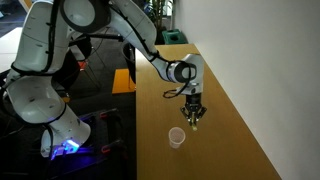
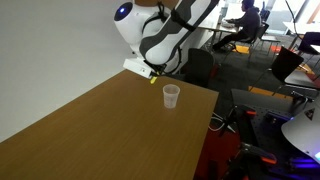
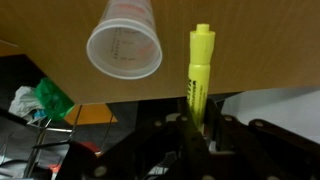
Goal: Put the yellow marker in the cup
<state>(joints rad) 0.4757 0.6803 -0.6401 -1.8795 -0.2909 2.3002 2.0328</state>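
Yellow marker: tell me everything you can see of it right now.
The yellow marker is a slim, bright yellow, plastic-looking pen with a stepped far end and dark print low on its barrel. The gripper pinches its near end, so it points straight down toward the wooden table. It sits beside the cup, not touching it.

The cup (image 1: 176, 137) stands on the table (image 1: 235, 140) beside the marker (image 3: 200, 75) in the hand (image 1: 195, 116).

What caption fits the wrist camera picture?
Robot gripper holding a bright yellow marker beside a translucent plastic cup on a brown wooden table.
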